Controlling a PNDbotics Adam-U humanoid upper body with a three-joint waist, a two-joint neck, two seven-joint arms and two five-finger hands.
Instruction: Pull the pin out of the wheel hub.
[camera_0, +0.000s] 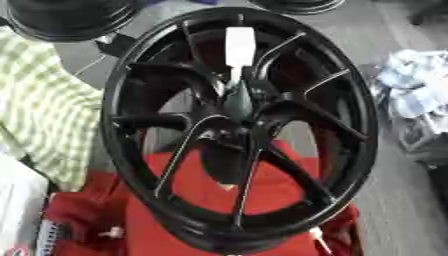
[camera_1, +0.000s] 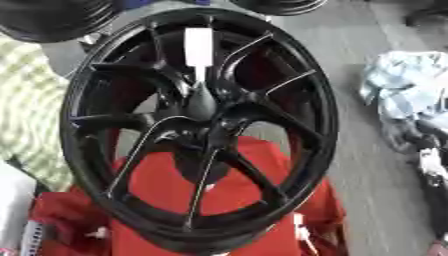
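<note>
Green-white checked cloth (camera_0: 39, 100) laid at 9 o'clock | black multi-spoke alloy wheel hub (camera_0: 239, 127) centred on red fabric-covered stand (camera_0: 210, 190) | white flat-topped pin (camera_0: 239, 52) seated toward 12 o'clock | pale blue crumpled rag (camera_1: 398, 85) at 3 o'clock | no hand seen, finger state cannot be told.

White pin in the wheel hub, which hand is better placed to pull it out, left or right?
Cannot tell: neither hand shows in either view. The white pin stands above the centre of the black wheel hub, on its midline, favouring neither side.
</note>
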